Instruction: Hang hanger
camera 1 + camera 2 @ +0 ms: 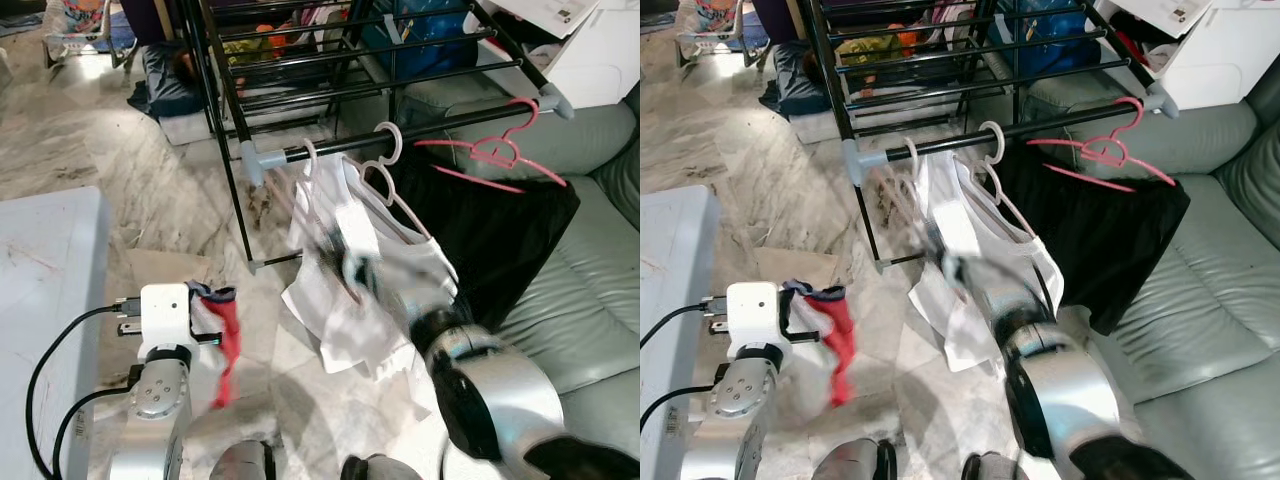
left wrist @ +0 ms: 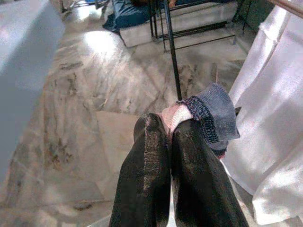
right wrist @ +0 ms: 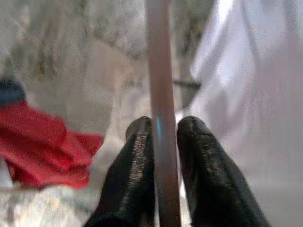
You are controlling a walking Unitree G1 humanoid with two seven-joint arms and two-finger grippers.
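Note:
A pale hanger (image 1: 385,170) carrying a white garment (image 1: 340,300) hangs by its hook on the black rail (image 1: 440,128). My right gripper (image 1: 350,268), blurred, is low against the white garment; in the right wrist view its fingers (image 3: 137,156) are shut on the hanger's pale bar (image 3: 160,85). A second white hook (image 1: 310,155) sits on the rail to the left. A pink hanger (image 1: 497,152) hangs further right over a black garment (image 1: 490,235). My left gripper (image 2: 170,137) is shut on a red cloth with a blue knit cuff (image 2: 210,113), held low at the left (image 1: 225,340).
A black drying rack (image 1: 300,60) stands behind the rail. A grey-green sofa (image 1: 590,300) lies to the right and a pale grey table (image 1: 50,260) to the left. A tan tile is set in the marble floor.

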